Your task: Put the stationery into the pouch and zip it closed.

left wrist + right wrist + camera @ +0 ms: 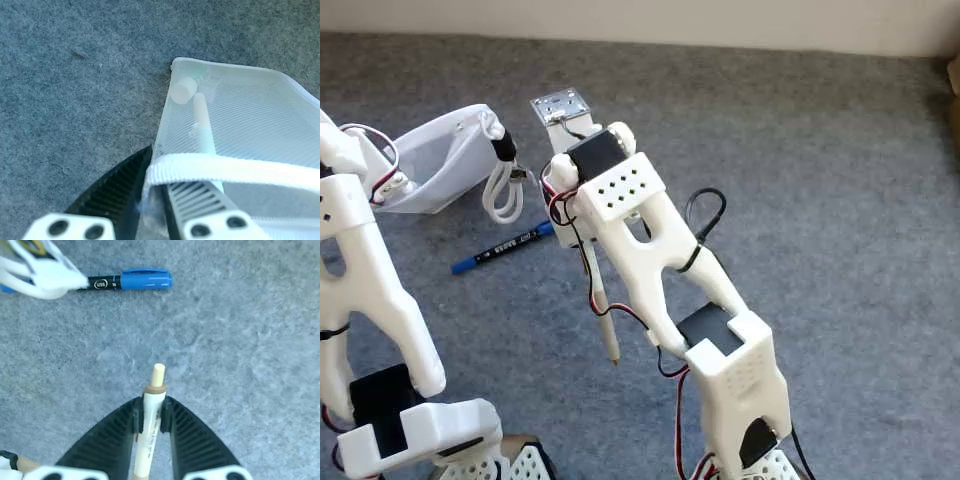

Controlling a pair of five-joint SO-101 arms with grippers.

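Obs: right gripper [150, 407] clamped on cream plastic pen [603, 310], long axis 12 to 6 o'clock in high view; white mesh pouch [440, 165] at 10 o'clock from it, rim pinched by left gripper [159, 172]; judged: right arm delivers

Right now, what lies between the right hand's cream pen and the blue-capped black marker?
Only bare grey carpet between cream pen and blue-capped marker, in the right wrist view.
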